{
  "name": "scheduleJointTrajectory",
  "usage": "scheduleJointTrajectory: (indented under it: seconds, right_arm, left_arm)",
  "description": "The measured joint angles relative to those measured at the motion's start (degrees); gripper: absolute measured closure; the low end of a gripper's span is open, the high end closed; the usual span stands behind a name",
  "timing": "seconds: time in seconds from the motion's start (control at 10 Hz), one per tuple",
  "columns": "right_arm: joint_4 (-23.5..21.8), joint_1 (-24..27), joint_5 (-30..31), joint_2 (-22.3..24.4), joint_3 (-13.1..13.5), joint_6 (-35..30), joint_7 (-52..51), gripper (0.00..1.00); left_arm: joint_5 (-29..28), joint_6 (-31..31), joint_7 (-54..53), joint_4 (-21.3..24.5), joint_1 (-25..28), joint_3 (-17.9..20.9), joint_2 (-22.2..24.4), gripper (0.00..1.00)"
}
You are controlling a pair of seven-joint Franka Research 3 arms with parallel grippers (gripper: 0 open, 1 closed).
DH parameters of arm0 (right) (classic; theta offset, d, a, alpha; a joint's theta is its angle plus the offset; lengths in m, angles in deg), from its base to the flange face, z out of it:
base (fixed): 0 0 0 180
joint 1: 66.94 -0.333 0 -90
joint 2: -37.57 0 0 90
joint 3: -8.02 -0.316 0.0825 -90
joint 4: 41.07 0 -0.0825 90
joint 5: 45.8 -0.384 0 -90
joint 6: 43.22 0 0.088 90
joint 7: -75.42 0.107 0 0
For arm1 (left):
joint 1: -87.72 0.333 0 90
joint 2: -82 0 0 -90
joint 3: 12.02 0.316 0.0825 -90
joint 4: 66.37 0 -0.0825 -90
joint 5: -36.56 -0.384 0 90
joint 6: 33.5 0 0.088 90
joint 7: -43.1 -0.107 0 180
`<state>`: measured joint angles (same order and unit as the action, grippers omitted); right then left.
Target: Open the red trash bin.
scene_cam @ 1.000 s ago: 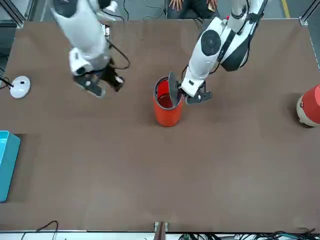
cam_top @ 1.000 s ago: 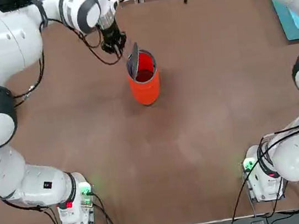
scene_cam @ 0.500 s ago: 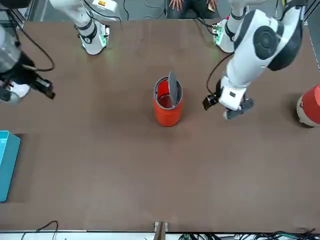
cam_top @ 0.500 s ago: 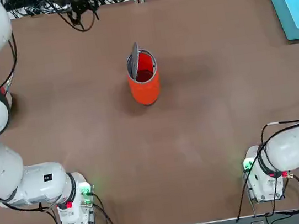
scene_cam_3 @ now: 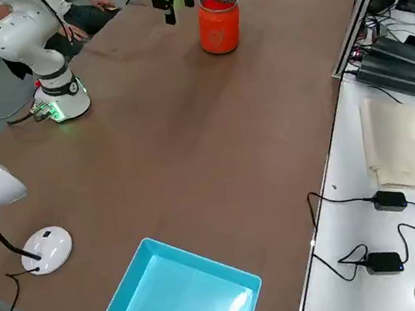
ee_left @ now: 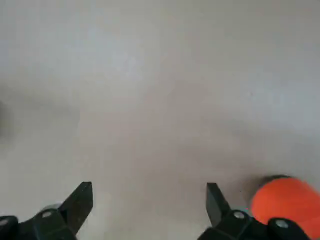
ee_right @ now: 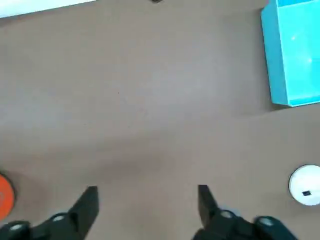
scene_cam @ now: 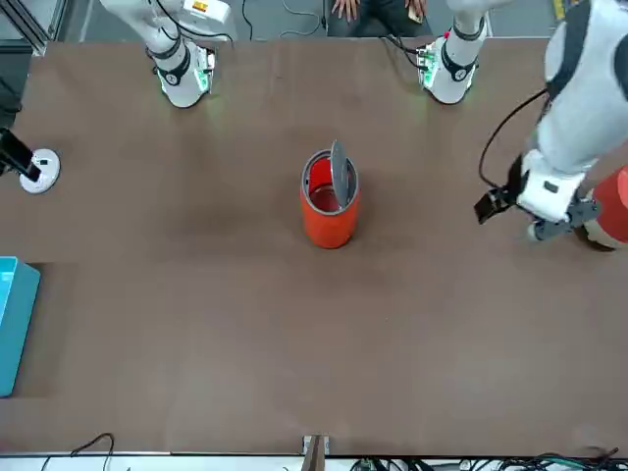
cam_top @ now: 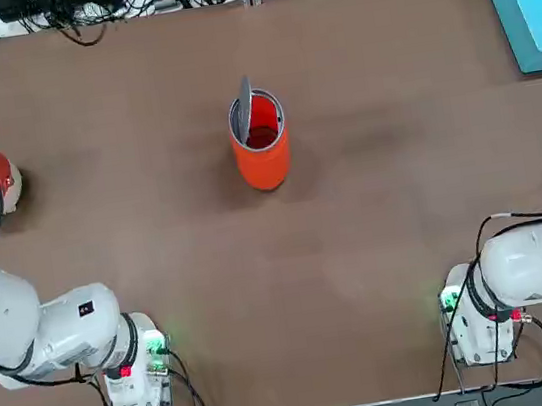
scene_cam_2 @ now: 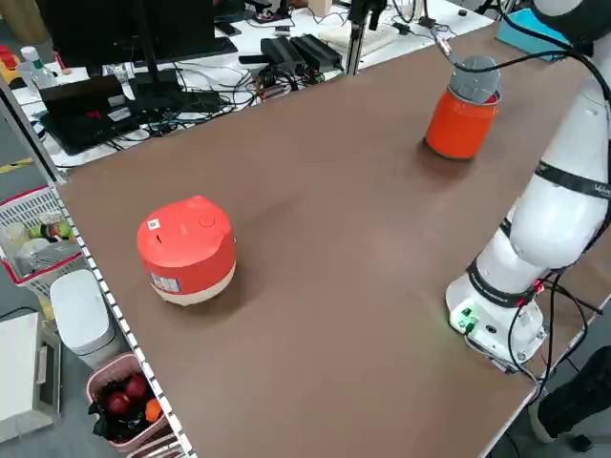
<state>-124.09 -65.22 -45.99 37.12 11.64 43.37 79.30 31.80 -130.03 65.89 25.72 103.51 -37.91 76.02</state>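
The red trash bin (cam_top: 262, 152) stands upright mid-table, a little toward the far side. Its grey swing lid (cam_top: 244, 106) is tipped up on edge, so the red inside shows; the front view gives the same bin (scene_cam: 329, 206) and lid (scene_cam: 340, 175). My left gripper (scene_cam: 542, 206) hangs well off to the bin's left, beside a red cooker, and its wrist view shows it open (ee_left: 148, 202) and empty. My right gripper (scene_cam: 18, 159) is far out on the robot's right by a lamp base, open (ee_right: 146, 202) with nothing in it.
A red rice cooker (scene_cam_2: 186, 248) sits near the table's left edge. A teal open box (cam_top: 535, 9) lies at the far right corner. A white lamp base (scene_cam: 39, 170) stands on the right side. Cables and gear line the far edge.
Both arms have swung away from the bin: the left gripper from beside the lid out toward the cooker, the right gripper out to the lamp. The lid stays tipped up.
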Motion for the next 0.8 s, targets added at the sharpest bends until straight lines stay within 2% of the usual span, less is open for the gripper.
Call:
scheduleJointTrajectory:
  seconds: [0.1, 0.2, 0.5, 0.8]
  right_arm:
    - [-0.11, 0.00, 0.24, -0.01, -0.26, 0.02, -0.34, 0.00]
    - [-0.20, 0.01, 0.29, -0.01, -0.29, 0.02, -1.09, 0.00]
    - [-0.47, 0.02, 0.35, -0.02, -0.29, 0.05, -2.56, 0.00]
    - [-0.84, 0.02, 0.36, -0.06, -0.32, 0.32, -4.02, 0.00]
  left_arm:
    - [0.02, 1.79, -6.32, -1.55, -0.49, 3.55, 0.26, 0.00]
    - [0.07, 3.95, -11.96, -3.62, -1.44, 5.87, 0.39, 0.00]
    - [0.17, 12.55, -21.81, -10.98, -5.06, 8.41, 0.97, 0.00]
    - [2.64, 13.42, -25.67, -11.57, -5.97, 10.48, 1.04, 0.00]
